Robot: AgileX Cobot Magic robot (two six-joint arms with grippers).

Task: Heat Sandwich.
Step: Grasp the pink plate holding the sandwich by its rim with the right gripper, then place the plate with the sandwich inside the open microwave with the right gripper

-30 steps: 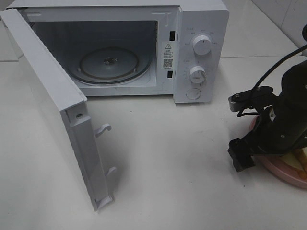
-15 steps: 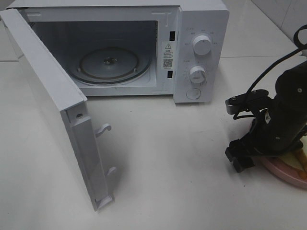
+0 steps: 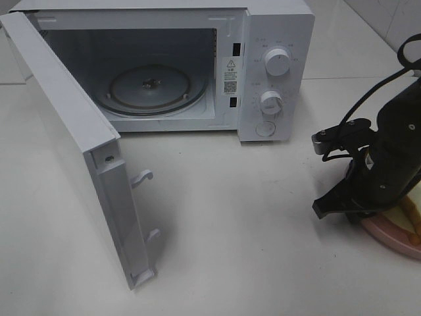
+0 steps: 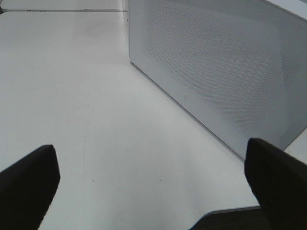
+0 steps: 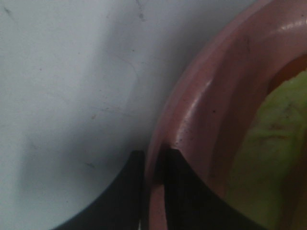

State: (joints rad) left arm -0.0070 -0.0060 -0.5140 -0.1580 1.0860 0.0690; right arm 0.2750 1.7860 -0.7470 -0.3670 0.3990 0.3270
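The fingers (image 5: 120, 196) of the right gripper (image 5: 152, 165) are closed on the raised rim of the pink plate (image 5: 192, 110), one finger outside the rim and one inside. The left gripper (image 4: 153, 187) is spread wide and holds nothing, hanging over the table (image 3: 250, 250) beside the swung-out microwave door (image 4: 225, 62). The sandwich (image 3: 413, 212) lies on the plate at the right edge of the table, well apart from the microwave (image 3: 276, 66), whose glass turntable (image 3: 150, 89) is bare. The plate looks stiff and glazed, so it is probably slippery under a narrow pinch and likely to tip away from the grip once lifted. The rim is the only sensible place to take hold of it. The bread is soft and the filling is loose, so the sandwich itself should not be squeezed and may slide if the plate tilts. Compared with a second ago, the right jaws, which then stood wide by the plate's near edge, have shut on the rim. The plate, the door and the microwave lie where they were.
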